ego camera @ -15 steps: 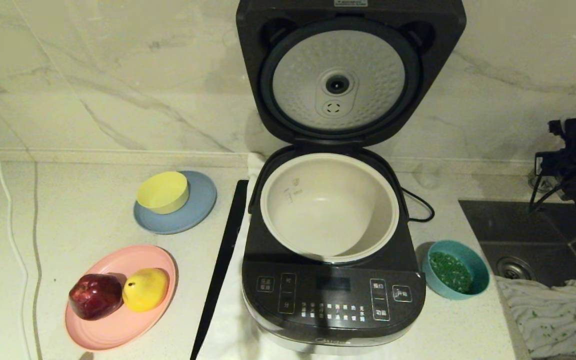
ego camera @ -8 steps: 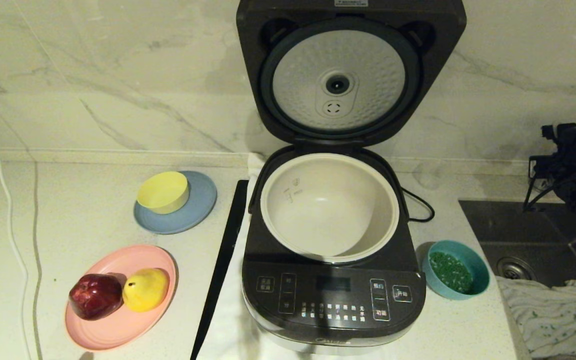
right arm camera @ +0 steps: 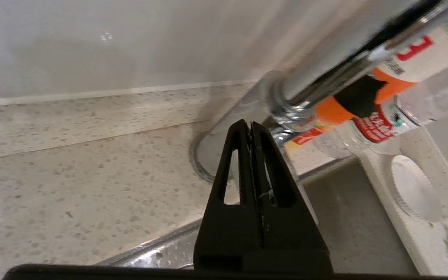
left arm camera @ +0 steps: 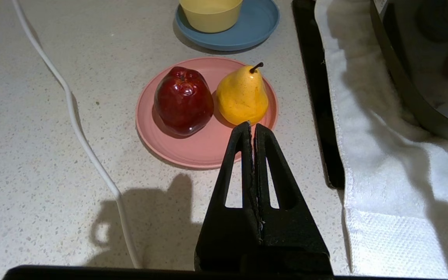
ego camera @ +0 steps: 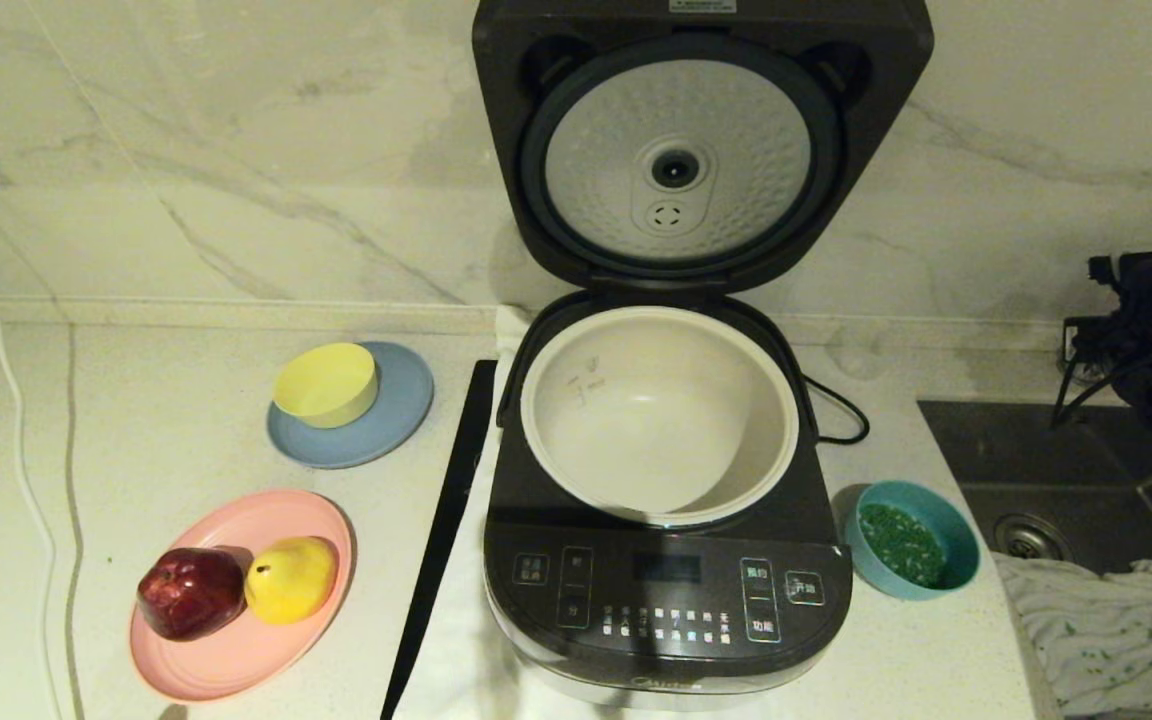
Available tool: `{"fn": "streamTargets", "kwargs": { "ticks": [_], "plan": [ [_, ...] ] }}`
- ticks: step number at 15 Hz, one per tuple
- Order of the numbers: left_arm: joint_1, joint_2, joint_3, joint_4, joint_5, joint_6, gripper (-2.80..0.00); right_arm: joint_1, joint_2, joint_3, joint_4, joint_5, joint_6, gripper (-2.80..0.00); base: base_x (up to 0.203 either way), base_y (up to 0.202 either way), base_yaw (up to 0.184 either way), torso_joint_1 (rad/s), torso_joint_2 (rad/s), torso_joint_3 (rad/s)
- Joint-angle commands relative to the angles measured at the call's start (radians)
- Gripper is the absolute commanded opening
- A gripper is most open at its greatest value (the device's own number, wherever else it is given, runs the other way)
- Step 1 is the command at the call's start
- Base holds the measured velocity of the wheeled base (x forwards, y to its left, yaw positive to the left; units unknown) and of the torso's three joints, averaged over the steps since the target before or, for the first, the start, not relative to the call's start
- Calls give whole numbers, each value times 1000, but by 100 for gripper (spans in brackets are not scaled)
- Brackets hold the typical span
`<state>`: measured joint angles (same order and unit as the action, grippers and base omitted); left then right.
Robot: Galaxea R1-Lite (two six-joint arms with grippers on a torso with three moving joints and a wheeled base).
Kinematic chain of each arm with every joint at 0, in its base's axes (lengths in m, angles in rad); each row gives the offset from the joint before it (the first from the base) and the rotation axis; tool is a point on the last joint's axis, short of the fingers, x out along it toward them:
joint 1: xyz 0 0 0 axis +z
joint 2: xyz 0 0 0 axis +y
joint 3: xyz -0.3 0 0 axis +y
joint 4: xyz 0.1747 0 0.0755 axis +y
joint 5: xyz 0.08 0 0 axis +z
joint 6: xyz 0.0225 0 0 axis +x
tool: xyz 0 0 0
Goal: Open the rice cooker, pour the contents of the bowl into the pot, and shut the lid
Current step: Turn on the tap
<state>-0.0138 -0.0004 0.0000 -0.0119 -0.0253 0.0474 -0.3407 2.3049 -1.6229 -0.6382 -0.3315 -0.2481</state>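
The rice cooker stands in the middle of the counter with its lid swung fully up, silver inner plate facing me. The cream pot inside looks empty. Just right of the cooker's front sits the teal bowl, holding the green contents. My right arm hangs over the sink at the far right, well behind the bowl; the right gripper is shut on nothing and points at the tap base. The left gripper is shut and empty, hovering near the pink plate.
A pink plate carries a red apple and a yellow pear. A yellow bowl rests on a blue plate. A black strip lies left of the cooker. Sink, cloth, tap and bottle are at right.
My right arm at the far right edge has shifted slightly over the sink. The cooker, bowl and plates have not moved.
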Motion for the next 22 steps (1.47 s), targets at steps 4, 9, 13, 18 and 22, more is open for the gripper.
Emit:
{"fn": "streamTargets", "kwargs": {
  "ticks": [4,9,13,18,22],
  "plan": [
    [0,0,8,0,1,0,-280,-15,-54,63,-5,-3,-1,-280,0,0,0,0,0,0],
    [0,0,8,0,-2,0,-280,-15,-117,169,-5,-3,0,-280,0,0,0,0,0,0],
    [0,0,8,0,1,0,-280,-15,-144,265,-14,-1,4,-280,0,0,0,0,0,0],
    [0,0,8,0,1,0,-280,-15,-176,334,-23,1,49,-280,0,0,0,0,0,0],
    [0,0,8,0,0,0,-280,13,-301,369,-15,15,108,-280,0,0,0,0,0,0]
  ]
}}
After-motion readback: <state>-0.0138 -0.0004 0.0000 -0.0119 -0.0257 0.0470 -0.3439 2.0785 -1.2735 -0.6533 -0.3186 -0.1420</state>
